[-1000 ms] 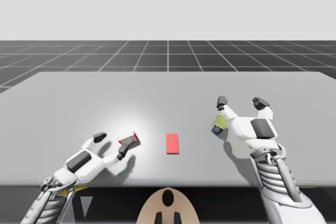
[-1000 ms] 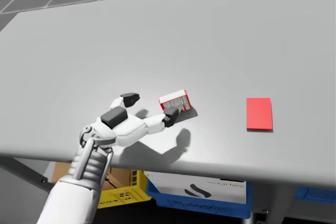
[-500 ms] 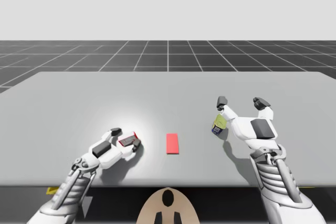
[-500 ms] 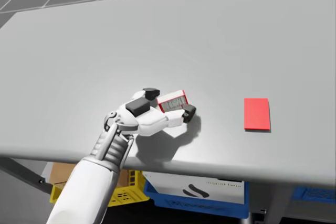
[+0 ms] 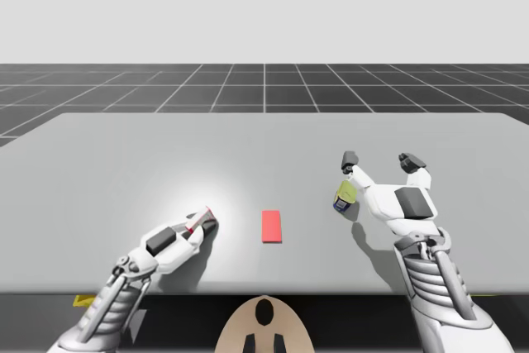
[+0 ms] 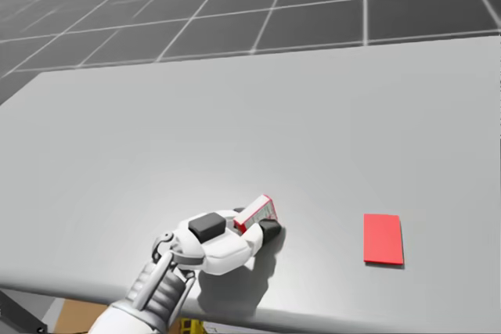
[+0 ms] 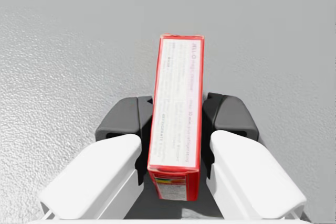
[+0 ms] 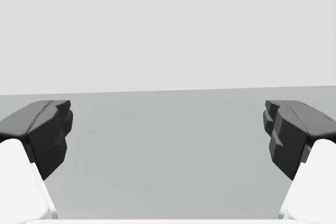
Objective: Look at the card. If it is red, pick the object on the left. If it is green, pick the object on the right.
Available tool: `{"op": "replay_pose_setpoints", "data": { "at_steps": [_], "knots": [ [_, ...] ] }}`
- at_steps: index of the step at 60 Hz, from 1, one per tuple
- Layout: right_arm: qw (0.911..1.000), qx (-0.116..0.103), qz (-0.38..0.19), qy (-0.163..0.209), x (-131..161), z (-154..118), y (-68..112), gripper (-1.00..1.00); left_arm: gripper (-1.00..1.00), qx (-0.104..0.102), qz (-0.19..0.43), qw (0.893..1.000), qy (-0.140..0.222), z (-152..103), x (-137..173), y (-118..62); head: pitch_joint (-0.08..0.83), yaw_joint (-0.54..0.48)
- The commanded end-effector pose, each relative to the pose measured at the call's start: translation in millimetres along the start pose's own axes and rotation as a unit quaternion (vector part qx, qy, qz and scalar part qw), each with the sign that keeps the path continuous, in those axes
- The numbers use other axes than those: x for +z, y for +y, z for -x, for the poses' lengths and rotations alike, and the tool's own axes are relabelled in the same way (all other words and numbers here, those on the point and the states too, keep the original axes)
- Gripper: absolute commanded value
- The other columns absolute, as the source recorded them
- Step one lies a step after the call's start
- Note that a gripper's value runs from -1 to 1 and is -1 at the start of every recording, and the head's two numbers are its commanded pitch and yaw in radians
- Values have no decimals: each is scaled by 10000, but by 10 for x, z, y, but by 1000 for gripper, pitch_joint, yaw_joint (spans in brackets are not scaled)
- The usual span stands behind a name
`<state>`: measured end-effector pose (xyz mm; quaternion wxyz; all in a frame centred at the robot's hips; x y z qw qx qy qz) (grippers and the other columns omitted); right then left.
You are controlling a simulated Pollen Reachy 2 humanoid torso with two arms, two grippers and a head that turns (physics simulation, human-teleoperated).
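Observation:
The red card lies flat near the table's front edge, at the middle. To its left, my left gripper is shut on a small red box; both dark pads press its broad faces. The box stands on edge, low over the table, sticking out ahead of the fingers. On the card's right stands a small can with a yellow-green top and blue label. My right gripper is open just right of the can, with nothing between its fingers.
The grey table stretches wide and bare behind the objects. Its front edge runs close below my left hand in the head view. A dark gridded floor lies beyond the far edge.
My left gripper has shut on the red box, which turned from lying flat up onto its edge. My head has turned upward. The right arm, can and card have not moved.

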<state>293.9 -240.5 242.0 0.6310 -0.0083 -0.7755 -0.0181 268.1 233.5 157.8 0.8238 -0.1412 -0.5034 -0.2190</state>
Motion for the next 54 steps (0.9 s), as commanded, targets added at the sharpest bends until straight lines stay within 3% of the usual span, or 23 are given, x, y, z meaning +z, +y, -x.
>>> {"op": "replay_pose_setpoints", "data": {
  "at_steps": [1, 18, 27, 32, 40, 45, 54],
  "knots": [
    [10000, -70, 12, 27, 13, 18, 32, -1000, 1000, -52, -26, 10000, -67, -18, 27, -14, 465, 307],
    [10000, -81, 25, -13, 23, -5, 19, -1000, 1000, -139, -32, 9999, -40, -50, 52, -32, 377, 314],
    [9999, -121, 19, -25, 24, -17, 4, -1000, 1000, -258, -102, 9993, -244, -269, 188, -31, 359, 312],
    [10000, -65, 28, -64, 27, -20, -3, -1000, 1000, -338, -231, 9978, -522, -489, 322, -38, 351, 313],
    [9999, -48, 94, -28, 21, -30, -34, -1000, 1000, -737, -690, 9887, -1110, -907, 562, -61, 346, 316],
    [10000, -25, 91, -14, 20, -26, -35, -1000, 1000, -947, -888, 9776, -1660, -1265, 773, -111, 342, 317],
    [9999, -8, 30, 131, 17, 8, -73, -1000, 1000, -1055, -1120, 9588, -2390, -1746, 1091, -195, 341, 316]
  ]
}}
